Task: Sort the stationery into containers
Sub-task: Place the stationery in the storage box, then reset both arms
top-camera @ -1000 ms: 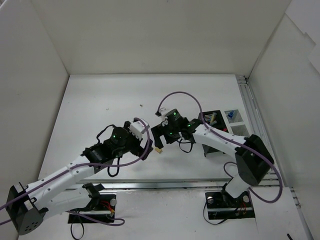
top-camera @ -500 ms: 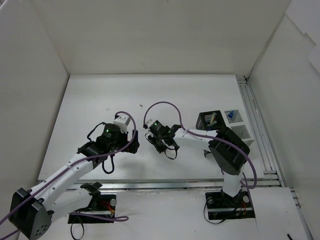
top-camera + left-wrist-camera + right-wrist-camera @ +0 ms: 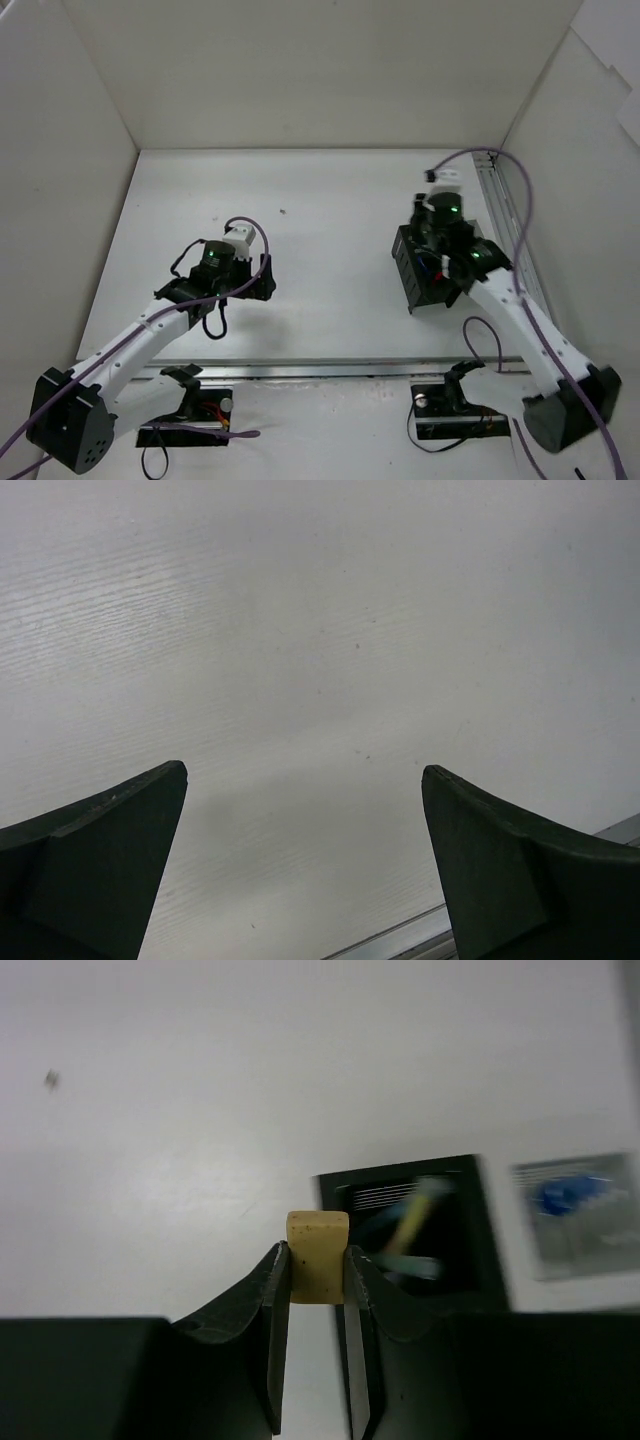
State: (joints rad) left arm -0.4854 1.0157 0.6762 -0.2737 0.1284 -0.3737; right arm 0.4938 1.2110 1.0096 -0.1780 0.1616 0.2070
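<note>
A small beige eraser (image 3: 318,1243) is pinched upright between the fingers of my right gripper (image 3: 318,1256), which is shut on it. It hangs beside the left rim of the black mesh organiser (image 3: 400,1171), where blurred yellow and blue pens (image 3: 410,1225) lean inside. In the top view the right wrist (image 3: 443,222) hovers over the organiser (image 3: 425,290) and hides the eraser. My left gripper (image 3: 303,772) is wide open over bare table with nothing between its fingers; from above the left gripper (image 3: 262,282) sits left of centre.
The smaller white slotted box (image 3: 575,1215) stands just right of the organiser with a blue item (image 3: 560,1198) in it. A metal rail (image 3: 350,368) runs along the table's near edge. White walls close in the table at the back and on both sides.
The right gripper shut on the eraser in the middle of the table and swung right with it to above the black organiser. The left arm drew back slightly to the left, still open.
</note>
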